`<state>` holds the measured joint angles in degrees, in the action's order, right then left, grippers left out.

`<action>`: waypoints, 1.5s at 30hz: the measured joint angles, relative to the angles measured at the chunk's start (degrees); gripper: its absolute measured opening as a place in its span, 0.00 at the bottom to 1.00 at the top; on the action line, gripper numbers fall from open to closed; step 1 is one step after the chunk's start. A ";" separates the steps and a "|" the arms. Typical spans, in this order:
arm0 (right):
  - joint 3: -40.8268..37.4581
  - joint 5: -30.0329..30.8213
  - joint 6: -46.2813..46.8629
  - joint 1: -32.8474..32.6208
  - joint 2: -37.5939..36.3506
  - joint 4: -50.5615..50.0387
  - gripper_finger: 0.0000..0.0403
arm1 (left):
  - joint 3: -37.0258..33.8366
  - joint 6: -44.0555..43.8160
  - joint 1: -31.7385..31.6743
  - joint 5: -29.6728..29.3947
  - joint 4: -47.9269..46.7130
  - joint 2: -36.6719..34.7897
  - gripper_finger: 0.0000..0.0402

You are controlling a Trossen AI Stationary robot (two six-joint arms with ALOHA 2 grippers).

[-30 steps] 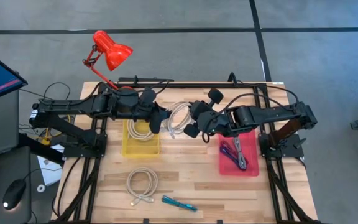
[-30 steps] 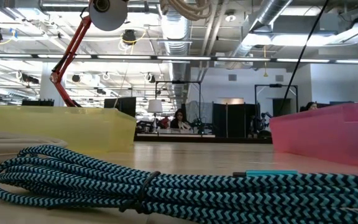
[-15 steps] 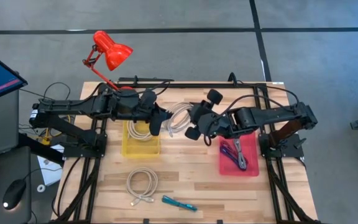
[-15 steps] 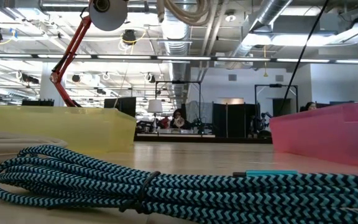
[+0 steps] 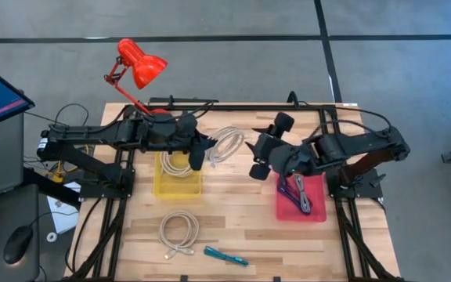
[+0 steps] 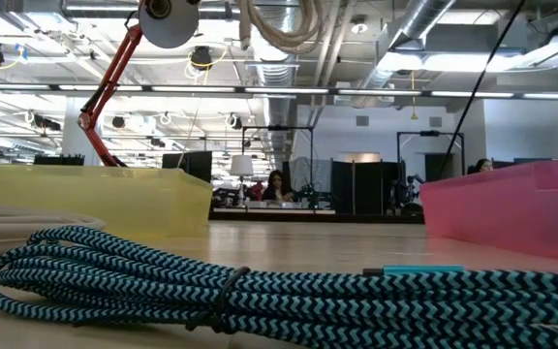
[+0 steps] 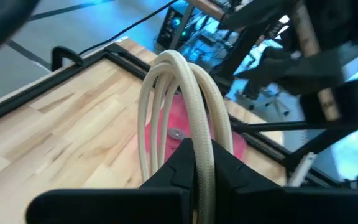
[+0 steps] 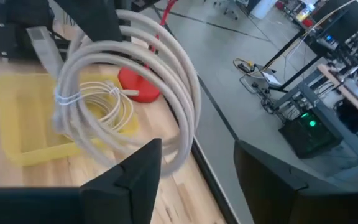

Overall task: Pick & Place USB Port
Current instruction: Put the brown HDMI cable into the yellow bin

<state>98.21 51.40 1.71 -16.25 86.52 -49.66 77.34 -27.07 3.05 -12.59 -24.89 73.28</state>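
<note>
A cream-white coiled USB cable (image 5: 227, 144) hangs in the air over the middle of the table, with my left gripper (image 5: 203, 147) shut on it. The left wrist view shows the coil (image 7: 182, 93) standing out beyond the fingers, and the low view shows its loops (image 6: 281, 21) high above the table. My right gripper (image 5: 255, 151) stands open just to the right of the coil, clear of it. In the right wrist view the coil (image 8: 135, 93) floats ahead of the spread fingers (image 8: 138, 174). My left gripper pinches the coil's left-hand side (image 7: 202, 155) between its two fingers, where the loops run together. The fingers come from the table's left, slanting slightly down. The coil is lifted clear of the table and sticks out past the fingertips toward the right arm.
A yellow bin (image 5: 177, 174) holding a white cable sits below the left gripper. A pink bin (image 5: 301, 196) with dark cables lies under the right arm. Another white coil (image 5: 178, 231) and a teal braided cable (image 5: 225, 256) lie near the front edge. A red lamp (image 5: 139, 63) stands at the far left.
My right gripper has opened and let go of the white coil, then drawn back toward the table's right edge and slightly up. The coil stays in my left gripper, lifted clear, and has swung a little toward the left.
</note>
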 joint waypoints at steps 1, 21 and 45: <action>0.00 0.02 0.77 -0.28 -0.47 -0.61 0.48 | -0.02 0.25 0.00 -0.71 -0.43 0.00 0.04; -0.02 0.84 39.90 -1.42 -10.42 -33.34 0.38 | -2.61 -1.74 1.51 -17.12 -16.30 -11.50 0.04; -0.03 -0.36 41.84 -1.35 -10.31 -36.51 0.31 | -30.06 -31.58 11.62 -11.93 -16.55 -21.56 0.04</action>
<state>98.18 51.05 43.55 -17.61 76.20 -86.17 47.28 -58.66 14.67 -24.52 -41.44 51.71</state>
